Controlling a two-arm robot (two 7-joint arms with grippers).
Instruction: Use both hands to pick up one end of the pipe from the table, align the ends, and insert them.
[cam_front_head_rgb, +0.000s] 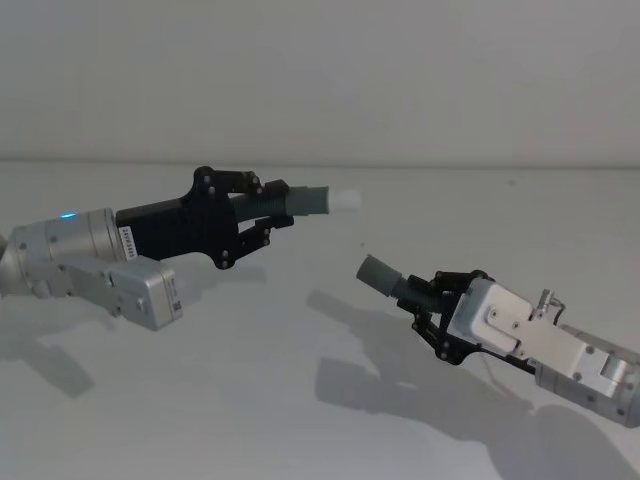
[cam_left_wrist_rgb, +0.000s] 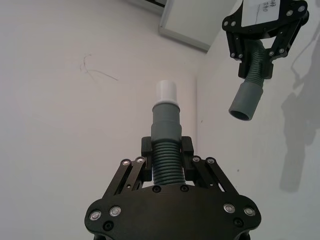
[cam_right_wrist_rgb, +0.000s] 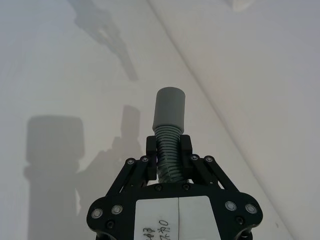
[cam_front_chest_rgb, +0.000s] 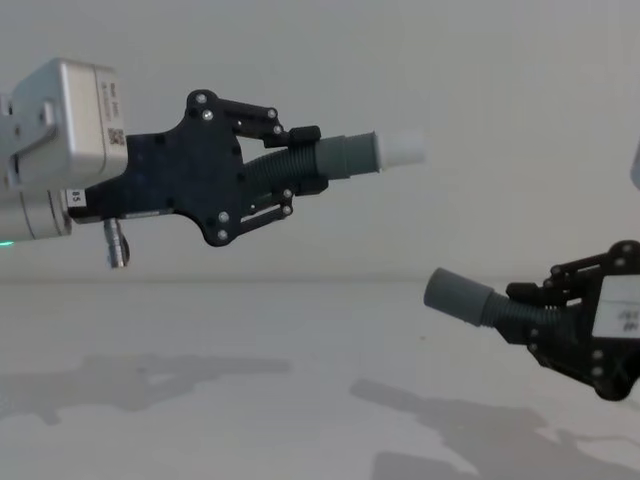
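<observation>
- Table (cam_front_head_rgb: 250, 420) lies white and flat below both grippers, and their shadows (cam_front_head_rgb: 380, 385) fall on it.
- The left gripper (cam_front_head_rgb: 268, 208) is up in the air, its fingers drawn in narrow and clamped from both sides on the ribbed part of one hose piece (cam_left_wrist_rgb: 167, 162).
- Just past its fingertips this hose widens into a stepped grey cuff (cam_front_chest_rgb: 345, 156).
- Beyond the cuff, farthest from the left gripper, is a narrower white tip (cam_front_chest_rgb: 400, 148), which points across toward the right gripper's side.
- The right gripper (cam_front_head_rgb: 425, 295) hangs lower, nearer the table, and is also off the surface.
- Its fingers are pulled in tight on the ribs of the second hose piece (cam_right_wrist_rgb: 169, 137), one finger on each side.
- Directly ahead of the right gripper's fingertips sits the wide plain grey sleeve (cam_right_wrist_rgb: 170, 107), slanting upward toward the left gripper.
- From the left wrist, the sleeve's open dark mouth shows ahead of the left gripper and off to one side of the white tip.
- The white tip and the grey sleeve are apart, with open air between them.
- The sleeve is lower than the tip, and the two ends are not on one line.
</observation>
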